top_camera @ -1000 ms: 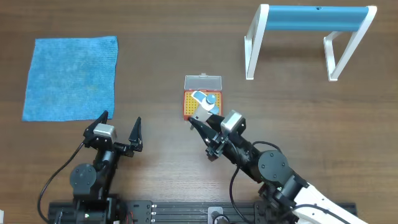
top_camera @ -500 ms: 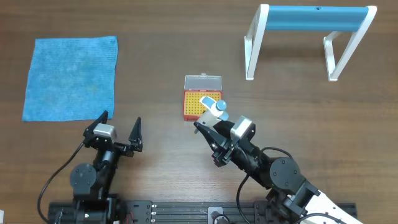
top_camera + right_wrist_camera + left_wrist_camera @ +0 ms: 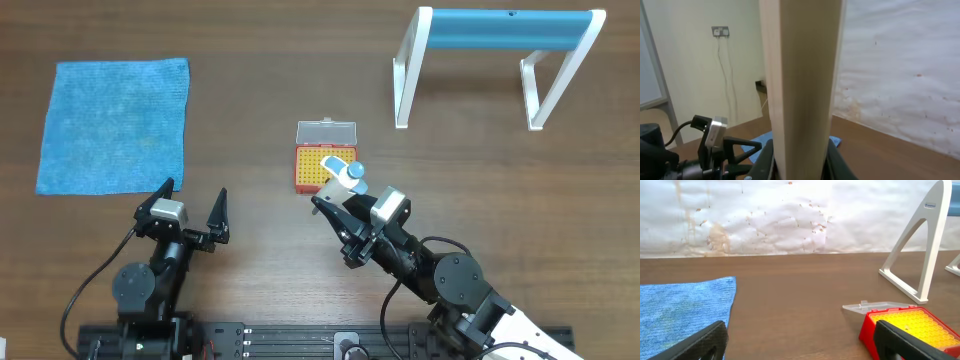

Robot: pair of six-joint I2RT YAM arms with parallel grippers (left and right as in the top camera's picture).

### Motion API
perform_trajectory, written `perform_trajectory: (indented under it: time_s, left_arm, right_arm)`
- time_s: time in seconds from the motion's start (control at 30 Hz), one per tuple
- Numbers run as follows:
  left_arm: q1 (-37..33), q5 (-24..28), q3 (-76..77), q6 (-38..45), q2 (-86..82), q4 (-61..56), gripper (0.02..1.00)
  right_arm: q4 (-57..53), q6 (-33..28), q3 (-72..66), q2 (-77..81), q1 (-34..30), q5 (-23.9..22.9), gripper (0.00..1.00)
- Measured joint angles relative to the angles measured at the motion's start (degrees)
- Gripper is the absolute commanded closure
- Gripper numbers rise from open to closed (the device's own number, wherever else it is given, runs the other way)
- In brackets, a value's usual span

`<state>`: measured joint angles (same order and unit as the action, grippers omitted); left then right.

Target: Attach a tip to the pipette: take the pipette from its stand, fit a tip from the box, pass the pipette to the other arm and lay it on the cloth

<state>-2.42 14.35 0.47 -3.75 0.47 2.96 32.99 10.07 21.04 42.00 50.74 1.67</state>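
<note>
The right gripper [image 3: 338, 228], jaws closed on the white, blue-capped pipette [image 3: 346, 172], hangs by the red box of yellow tips [image 3: 306, 172]: tip already fitted, likely. Next, pass the pipette to the left gripper. The left gripper [image 3: 195, 190] sits with jaws wide.

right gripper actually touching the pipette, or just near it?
Touching. The right wrist view shows the pipette clamped between the fingers of the right gripper, with no gap on either side.

left gripper [image 3: 195, 189] splayed, right gripper [image 3: 338, 212] seemingly clamped
</note>
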Motion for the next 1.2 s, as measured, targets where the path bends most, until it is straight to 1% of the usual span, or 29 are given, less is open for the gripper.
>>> perform_trajectory:
  time_s: [0.33,0.4,0.5,0.57,0.6,0.63,0.67,0.77,0.83,0.87,0.9,0.97,1.03,1.1,1.17,1.2]
  left_arm:
    - [0.00,0.00,0.00,0.00,0.00,0.00,0.077]
    - [0.00,0.63,0.00,-1.68,0.00,-0.04,0.077]
    - [0.00,7.50,0.00,-15.63,0.00,-0.44,0.077]
    - [0.00,11.04,0.00,-27.41,0.00,-0.50,0.075]
    - [0.00,12.57,0.00,-39.23,0.00,-0.66,0.080]
    - [0.00,13.27,0.00,-42.18,0.00,-0.76,0.080]
    - [0.00,13.40,0.00,-47.15,0.00,-0.83,0.077]
    - [0.00,14.08,-0.11,-54.69,0.00,-3.17,0.102]
    - [0.00,14.93,-0.13,-57.55,0.09,-8.13,0.159]
    - [0.00,15.43,-0.04,-59.01,0.22,-12.07,0.154]
    - [0.00,15.76,0.17,-59.78,0.59,-13.18,0.156]
    - [0.00,17.25,2.64,-61.07,5.07,-13.81,0.152]
    - [0.00,18.84,5.01,-60.96,9.16,-14.19,0.152]
    - [0.00,23.32,10.69,-60.33,18.34,-17.31,0.154]
    - [0.00,29.83,18.34,-58.95,28.24,-21.59,0.152]
    - [0.00,34.45,23.50,-58.03,34.10,-22.99,0.152]
  right_arm:
    - [1.25,0.42,0.00,-0.02,0.00,0.00,0.930]
    - [1.31,0.79,0.00,0.00,0.00,0.00,0.928]
    - [2.45,2.14,0.00,-0.02,0.00,0.00,0.928]
    - [3.65,3.19,0.00,-0.02,0.00,-0.02,0.930]
    - [3.98,4.55,0.00,-0.02,0.00,-0.48,0.928]
    - [3.91,5.31,0.00,0.00,0.00,-0.81,0.930]
    - [3.67,5.81,0.00,0.00,0.00,-1.14,0.930]
    - [1.57,7.26,0.00,0.00,0.00,-1.55,0.930]
    - [-0.15,8.81,0.00,0.00,0.00,-1.55,0.925]
    - [-1.44,10.27,0.00,0.00,0.00,-1.53,0.930]
    - [-2.45,11.08,0.00,-0.02,-0.17,-1.27,0.928]
    - [-3.89,13.18,0.00,0.04,-1.57,0.79,0.930]
    - [-3.85,14.56,0.00,0.04,-3.87,3.89,0.930]
    - [-3.74,16.79,0.00,0.00,-7.54,8.63,0.930]
    - [-3.87,19.39,-0.02,-0.04,-11.54,15.32,0.928]
    - [-3.89,20.33,-0.02,-0.02,-12.90,17.92,0.928]
